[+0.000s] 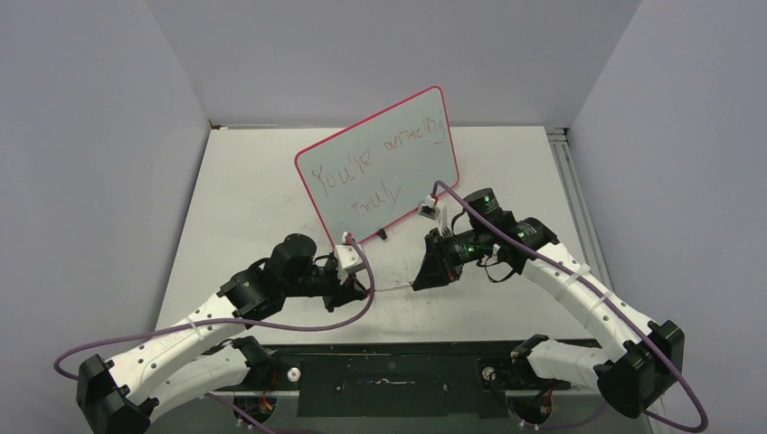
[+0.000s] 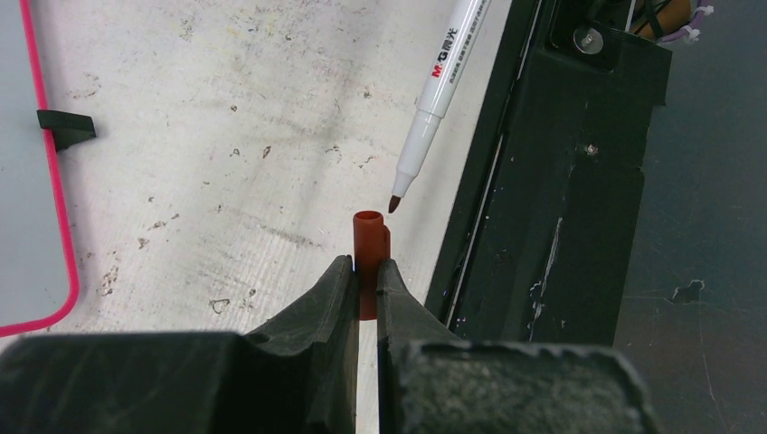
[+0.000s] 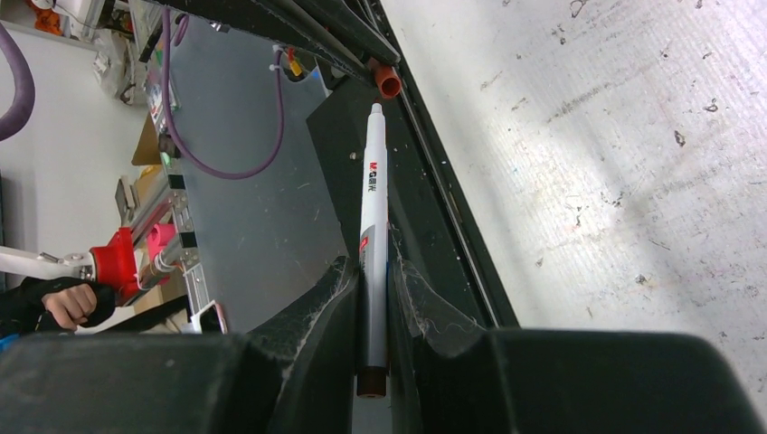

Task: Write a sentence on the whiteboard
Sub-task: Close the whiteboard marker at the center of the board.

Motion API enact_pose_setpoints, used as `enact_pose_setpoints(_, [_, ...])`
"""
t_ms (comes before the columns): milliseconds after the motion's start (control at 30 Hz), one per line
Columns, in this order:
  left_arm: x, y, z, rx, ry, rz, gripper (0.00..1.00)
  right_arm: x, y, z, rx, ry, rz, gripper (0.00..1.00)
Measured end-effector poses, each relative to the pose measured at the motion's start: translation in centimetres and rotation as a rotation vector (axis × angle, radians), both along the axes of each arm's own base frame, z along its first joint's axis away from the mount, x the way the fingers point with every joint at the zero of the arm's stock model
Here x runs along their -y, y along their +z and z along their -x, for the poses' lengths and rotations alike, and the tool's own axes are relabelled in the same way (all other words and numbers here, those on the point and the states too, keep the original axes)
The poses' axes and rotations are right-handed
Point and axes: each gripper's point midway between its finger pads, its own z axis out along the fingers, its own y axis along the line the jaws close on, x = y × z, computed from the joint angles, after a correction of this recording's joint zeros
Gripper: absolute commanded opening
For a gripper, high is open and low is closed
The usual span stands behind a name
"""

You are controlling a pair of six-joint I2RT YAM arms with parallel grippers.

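Observation:
The whiteboard (image 1: 402, 185) with a pink-red rim stands tilted at the back middle. The sentence (image 1: 339, 170) is on it in thin reddish-brown words in two lines. My left gripper (image 1: 360, 287) (image 2: 364, 267) is shut on the red-brown marker cap (image 2: 368, 249), open end forward. My right gripper (image 1: 418, 282) (image 3: 373, 267) is shut on the white marker (image 3: 372, 194) (image 2: 440, 81). The marker's tip (image 2: 395, 204) is a little beyond the cap's mouth, just apart from it. The cap also shows in the right wrist view (image 3: 389, 83). Both grippers face each other well above the table, in front of the board.
The board's corner (image 2: 50, 307) and a black clip foot (image 2: 63, 128) lie beyond my left gripper. The black base plate (image 1: 389, 384) (image 2: 561, 199) runs along the near table edge, just beside the marker. Grey walls close in the sides and the back.

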Motion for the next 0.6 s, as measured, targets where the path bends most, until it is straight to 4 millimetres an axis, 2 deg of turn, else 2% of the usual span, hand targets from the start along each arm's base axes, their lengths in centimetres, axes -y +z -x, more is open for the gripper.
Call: enact_pose_setpoints(600, [-0.03,-0.22,0.12,-0.003,-0.005,-0.003,0.00,-0.01,-0.23,-0.25,0.010,-0.005,0.020,0.05])
